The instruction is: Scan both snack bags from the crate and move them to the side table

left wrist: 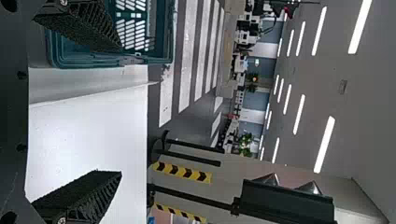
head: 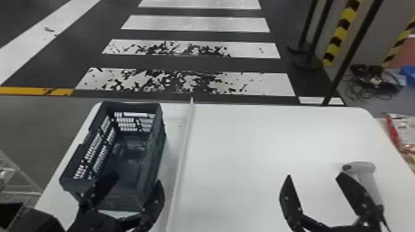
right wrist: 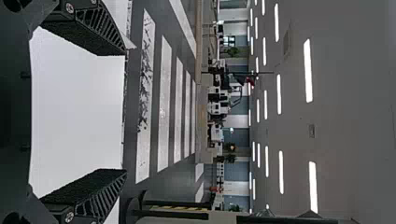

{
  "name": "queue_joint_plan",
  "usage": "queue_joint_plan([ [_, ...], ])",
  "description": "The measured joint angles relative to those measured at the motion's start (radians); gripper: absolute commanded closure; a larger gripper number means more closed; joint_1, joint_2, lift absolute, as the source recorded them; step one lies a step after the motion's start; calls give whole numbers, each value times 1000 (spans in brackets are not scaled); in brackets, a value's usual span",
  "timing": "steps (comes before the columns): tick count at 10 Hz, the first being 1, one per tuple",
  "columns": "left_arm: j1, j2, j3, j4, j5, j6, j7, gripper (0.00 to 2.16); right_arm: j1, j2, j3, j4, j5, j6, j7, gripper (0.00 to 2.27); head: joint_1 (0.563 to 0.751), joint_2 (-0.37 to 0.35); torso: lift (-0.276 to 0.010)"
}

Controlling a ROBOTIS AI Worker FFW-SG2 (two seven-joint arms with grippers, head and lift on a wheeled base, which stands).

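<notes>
The dark crate stands on the left of the white table, its latticed walls and floor visible. Over its near end is my open left gripper. In the left wrist view, that left gripper has its fingers wide apart, with the crate beyond one of them. My right gripper is open above the table's right part, one finger overlapping the grey-white scanner. In the right wrist view, nothing is between the right gripper's fingers. A red-edged, shiny package lies at the head view's right edge.
A raised pale strip runs across the white table, right of the crate. Black posts and yellow-black striped poles rise beyond the far right corner. Cables lie on the floor there. A wire rack is at the left edge.
</notes>
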Motion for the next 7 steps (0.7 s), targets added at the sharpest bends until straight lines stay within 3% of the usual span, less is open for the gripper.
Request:
queue_joint_plan([
  [7, 2, 0, -9, 0, -17, 0, 6, 43, 8, 0, -3, -2, -13, -25, 0, 97, 695, 4, -95],
])
